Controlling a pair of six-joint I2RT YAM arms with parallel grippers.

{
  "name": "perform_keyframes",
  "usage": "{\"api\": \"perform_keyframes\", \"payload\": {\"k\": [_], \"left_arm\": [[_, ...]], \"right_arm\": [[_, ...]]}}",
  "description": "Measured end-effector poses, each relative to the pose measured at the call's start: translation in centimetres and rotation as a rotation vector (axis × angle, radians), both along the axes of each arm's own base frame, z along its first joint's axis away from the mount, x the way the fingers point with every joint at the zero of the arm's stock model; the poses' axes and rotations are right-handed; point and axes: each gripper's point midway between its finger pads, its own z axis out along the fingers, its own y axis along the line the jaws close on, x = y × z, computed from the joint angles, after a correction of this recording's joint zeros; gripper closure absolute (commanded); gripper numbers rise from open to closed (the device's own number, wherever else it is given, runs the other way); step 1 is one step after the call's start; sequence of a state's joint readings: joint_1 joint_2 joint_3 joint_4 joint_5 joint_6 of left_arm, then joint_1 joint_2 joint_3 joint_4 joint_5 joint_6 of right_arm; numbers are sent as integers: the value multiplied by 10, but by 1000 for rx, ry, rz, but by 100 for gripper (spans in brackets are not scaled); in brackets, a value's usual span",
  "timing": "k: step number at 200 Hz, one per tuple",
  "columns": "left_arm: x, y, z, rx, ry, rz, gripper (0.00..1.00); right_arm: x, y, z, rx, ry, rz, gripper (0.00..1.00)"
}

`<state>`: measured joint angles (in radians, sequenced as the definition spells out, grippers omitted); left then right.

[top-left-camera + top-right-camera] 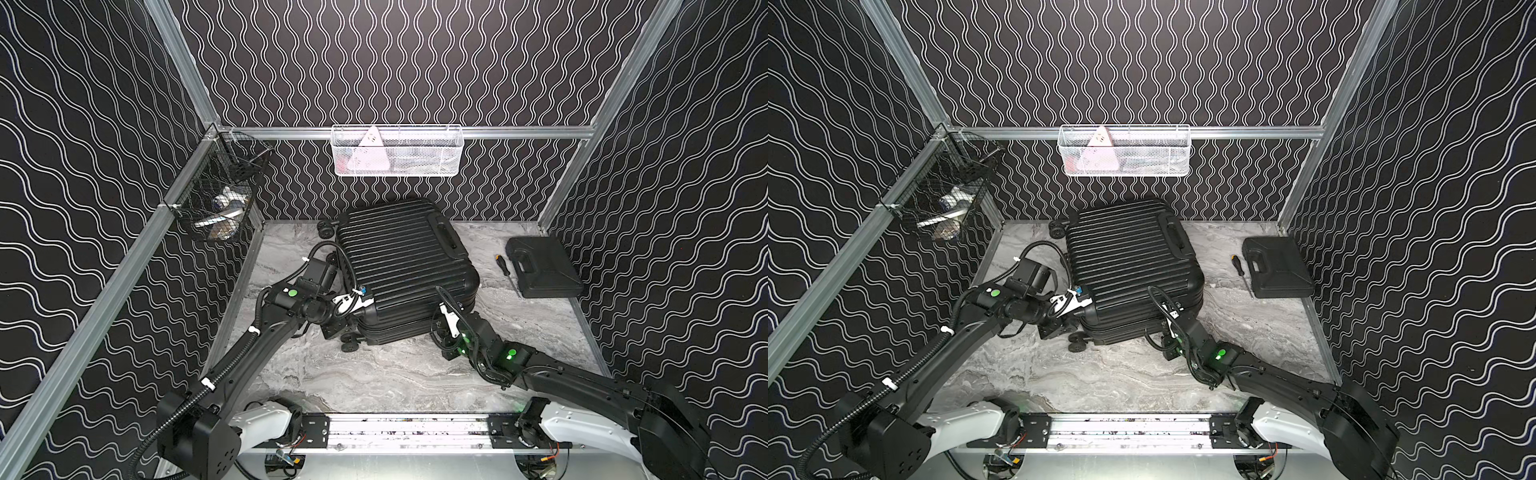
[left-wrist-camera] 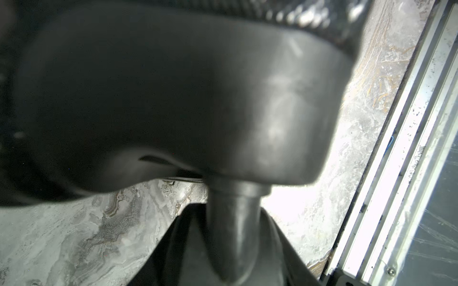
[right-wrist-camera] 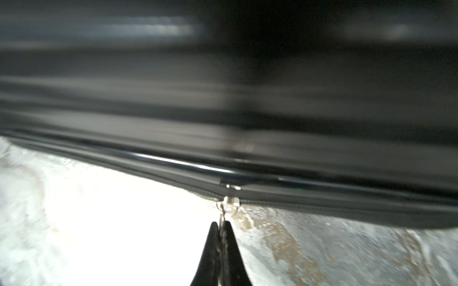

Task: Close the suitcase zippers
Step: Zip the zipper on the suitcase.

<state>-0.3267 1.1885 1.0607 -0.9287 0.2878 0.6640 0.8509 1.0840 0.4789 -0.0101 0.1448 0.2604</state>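
Observation:
The black ribbed suitcase (image 1: 399, 257) (image 1: 1129, 253) lies flat on the marble table with its two shells together. My left gripper (image 1: 353, 328) (image 1: 1073, 326) is at its near left corner. In the left wrist view the gripper (image 2: 233, 222) is shut on the grey stem of a wheel (image 2: 234, 235), under the blurred wheel housing (image 2: 173, 99). My right gripper (image 1: 434, 328) (image 1: 1160, 332) is at the near side. In the right wrist view it (image 3: 224, 224) pinches the metal zipper pull (image 3: 223, 218), which hangs from the slider (image 3: 229, 201) on the zipper track (image 3: 347, 205).
A flat black tool case (image 1: 544, 268) and a screwdriver (image 1: 507, 274) lie at the right. A white wire basket (image 1: 397, 151) hangs on the back rail and a black wire basket (image 1: 220, 199) at the left corner. Patterned walls enclose three sides of the table.

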Motion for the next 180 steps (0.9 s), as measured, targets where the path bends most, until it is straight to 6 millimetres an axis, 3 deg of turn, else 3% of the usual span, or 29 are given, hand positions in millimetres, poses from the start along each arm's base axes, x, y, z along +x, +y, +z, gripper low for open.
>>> {"api": "perform_keyframes", "payload": {"k": [180], "left_arm": [[-9, -10, 5, -52, 58, 92, 79]], "right_arm": [[-21, 56, 0, 31, -7, 183, 100]]}}
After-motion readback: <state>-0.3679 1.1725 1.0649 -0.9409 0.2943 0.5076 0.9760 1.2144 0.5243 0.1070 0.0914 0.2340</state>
